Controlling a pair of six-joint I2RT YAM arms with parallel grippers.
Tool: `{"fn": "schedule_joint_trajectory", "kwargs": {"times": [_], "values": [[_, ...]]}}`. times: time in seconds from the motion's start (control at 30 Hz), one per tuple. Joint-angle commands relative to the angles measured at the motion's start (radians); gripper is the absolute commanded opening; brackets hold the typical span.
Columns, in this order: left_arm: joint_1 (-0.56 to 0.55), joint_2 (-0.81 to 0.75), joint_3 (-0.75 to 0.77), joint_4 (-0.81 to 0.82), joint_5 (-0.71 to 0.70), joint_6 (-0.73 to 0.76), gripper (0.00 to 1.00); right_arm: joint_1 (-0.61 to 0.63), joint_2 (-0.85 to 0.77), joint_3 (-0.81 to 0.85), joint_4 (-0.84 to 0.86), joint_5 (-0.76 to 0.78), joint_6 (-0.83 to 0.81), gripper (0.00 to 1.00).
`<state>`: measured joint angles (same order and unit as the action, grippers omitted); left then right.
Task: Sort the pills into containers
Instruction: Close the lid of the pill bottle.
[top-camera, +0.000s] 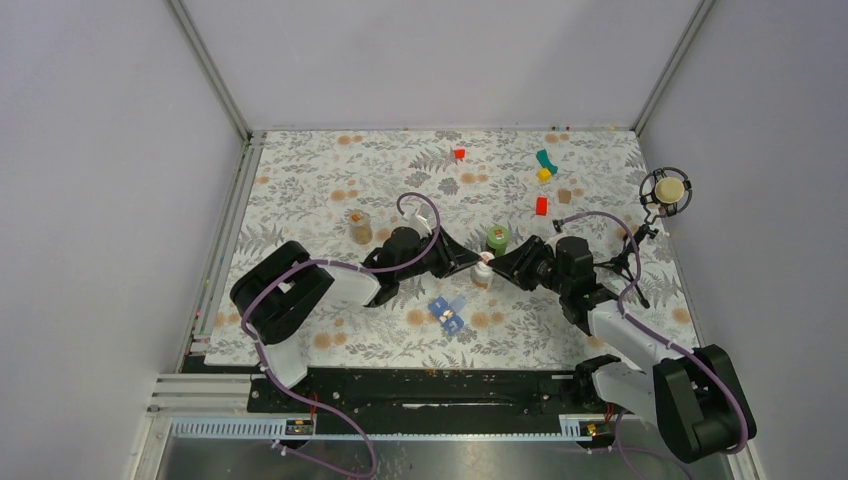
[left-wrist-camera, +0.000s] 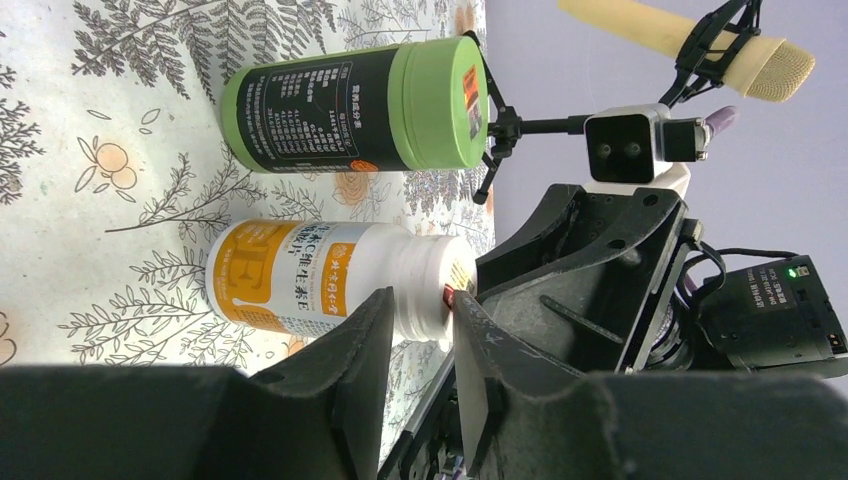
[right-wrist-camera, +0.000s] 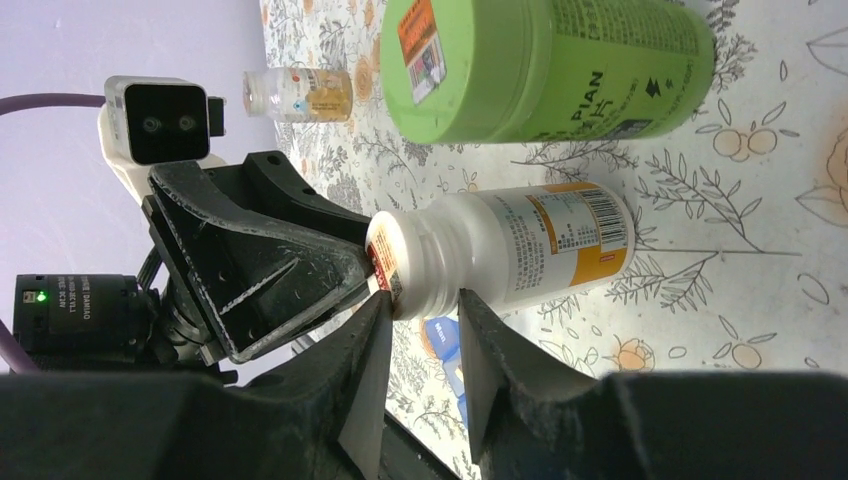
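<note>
A white bottle (top-camera: 483, 272) with an orange label stands upright mid-table, its cap carrying a red sticker. My left gripper (top-camera: 472, 268) reaches it from the left. In the left wrist view its jaws (left-wrist-camera: 422, 300) sit narrowly on either side of the cap, opening. My right gripper (top-camera: 497, 272) comes from the right. Its jaws (right-wrist-camera: 420, 300) are still closing on the cap of the white bottle (right-wrist-camera: 500, 250). The blue containers (top-camera: 448, 312) lie just in front of the bottle and show between the right fingers (right-wrist-camera: 445, 335). No pills are in view.
A green-capped bottle (top-camera: 498, 237) stands right behind the white one. A small clear bottle (top-camera: 360, 226) stands to the left. Red blocks (top-camera: 541, 205), a teal piece (top-camera: 545, 158) and a yellow piece (top-camera: 544, 175) lie at the back right. A microphone (top-camera: 665, 188) stands on a stand at the right edge.
</note>
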<state>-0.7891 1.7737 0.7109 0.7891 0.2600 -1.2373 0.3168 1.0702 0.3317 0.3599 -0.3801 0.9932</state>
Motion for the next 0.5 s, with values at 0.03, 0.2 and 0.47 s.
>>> {"fn": "schedule_joint_trajectory", "kwargs": {"times": [0.03, 0.2, 0.47], "values": [[-0.024, -0.016, -0.012, -0.013, 0.020, 0.011, 0.30, 0.005, 0.057, 0.022, 0.035, -0.008, -0.018, 0.34], [-0.024, -0.009, -0.003, -0.023, 0.030, 0.029, 0.30, 0.004, 0.067, 0.026, 0.036, -0.004, -0.027, 0.34], [-0.024, 0.016, 0.017, -0.028, 0.058, 0.052, 0.35, 0.004, 0.094, 0.001, 0.063, -0.012, -0.025, 0.25]]}}
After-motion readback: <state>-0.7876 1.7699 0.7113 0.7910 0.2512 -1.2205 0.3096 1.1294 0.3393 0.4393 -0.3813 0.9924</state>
